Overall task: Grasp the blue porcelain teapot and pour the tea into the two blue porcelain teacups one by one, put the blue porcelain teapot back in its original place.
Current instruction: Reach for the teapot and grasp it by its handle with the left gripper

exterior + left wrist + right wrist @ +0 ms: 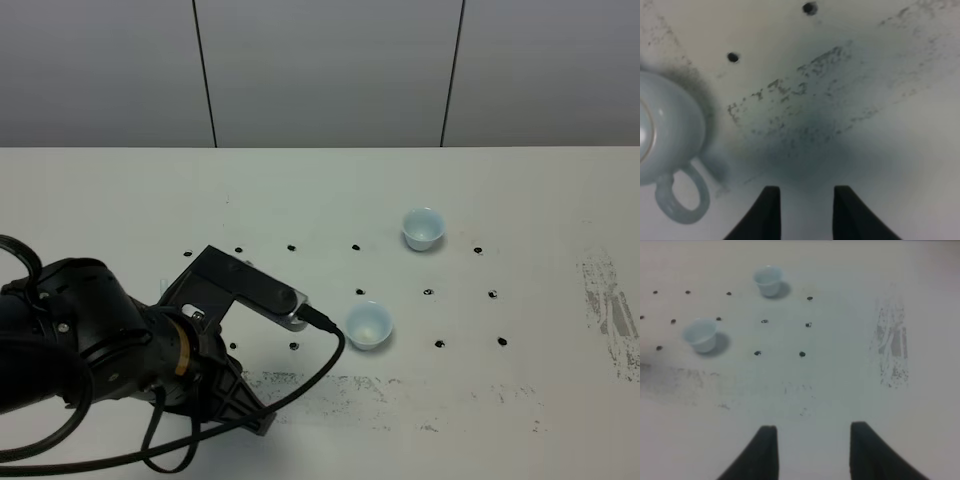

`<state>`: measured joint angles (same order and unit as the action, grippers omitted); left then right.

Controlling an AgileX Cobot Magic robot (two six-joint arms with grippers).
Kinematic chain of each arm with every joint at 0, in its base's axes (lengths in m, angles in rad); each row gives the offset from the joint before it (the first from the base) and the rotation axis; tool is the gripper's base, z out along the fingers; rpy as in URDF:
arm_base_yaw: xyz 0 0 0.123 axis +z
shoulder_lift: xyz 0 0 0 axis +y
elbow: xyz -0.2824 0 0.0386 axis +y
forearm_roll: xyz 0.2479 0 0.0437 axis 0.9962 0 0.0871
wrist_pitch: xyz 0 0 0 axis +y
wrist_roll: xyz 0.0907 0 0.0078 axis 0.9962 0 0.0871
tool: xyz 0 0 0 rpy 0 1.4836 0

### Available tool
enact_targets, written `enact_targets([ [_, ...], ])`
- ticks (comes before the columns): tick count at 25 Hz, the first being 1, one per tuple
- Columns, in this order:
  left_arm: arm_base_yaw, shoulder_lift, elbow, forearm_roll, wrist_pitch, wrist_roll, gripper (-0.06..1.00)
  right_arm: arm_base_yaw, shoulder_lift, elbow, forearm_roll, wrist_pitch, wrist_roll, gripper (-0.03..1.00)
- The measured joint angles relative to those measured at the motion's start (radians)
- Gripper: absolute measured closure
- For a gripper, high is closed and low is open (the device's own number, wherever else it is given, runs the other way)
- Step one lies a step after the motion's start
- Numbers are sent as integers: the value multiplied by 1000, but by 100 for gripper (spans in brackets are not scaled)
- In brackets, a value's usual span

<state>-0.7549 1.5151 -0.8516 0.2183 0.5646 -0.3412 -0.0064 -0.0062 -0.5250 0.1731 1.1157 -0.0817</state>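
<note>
The blue porcelain teapot [665, 135] shows only in the left wrist view, cut off at the frame edge, with its loop handle [682, 202] towards the gripper side. My left gripper [806, 192] is open and empty over bare table, beside the teapot and apart from it. In the exterior view my left arm [110, 340] hides the teapot. The two blue porcelain teacups stand upright: one in the middle [368, 325] [701, 334], one further back [423, 228] [768, 280]. No tea shows in them. My right gripper [813, 429] is open and empty, well short of the cups.
The white table [500, 420] has rows of small dark holes [439, 343] and grey scuff marks along the front [400, 385] and at the right [610, 300]. A grey panelled wall [320, 70] stands behind the table. The left arm's black cable [320, 370] loops near the middle cup.
</note>
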Motion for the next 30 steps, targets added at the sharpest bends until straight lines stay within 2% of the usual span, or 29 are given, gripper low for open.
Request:
enact_targets([
  [6,66,4,63,-4,-83,0,70,0,0,0,0,0,0,64],
  [16,140,96,65,-6,-107,4,70,0,0,1,0,0,0,64],
  [24,176,103,65,23,-52,7,70,0,0,1,0,0,0,64],
  [30,207,103,65,84,24,10,70,0,0,1,0,0,0,64],
])
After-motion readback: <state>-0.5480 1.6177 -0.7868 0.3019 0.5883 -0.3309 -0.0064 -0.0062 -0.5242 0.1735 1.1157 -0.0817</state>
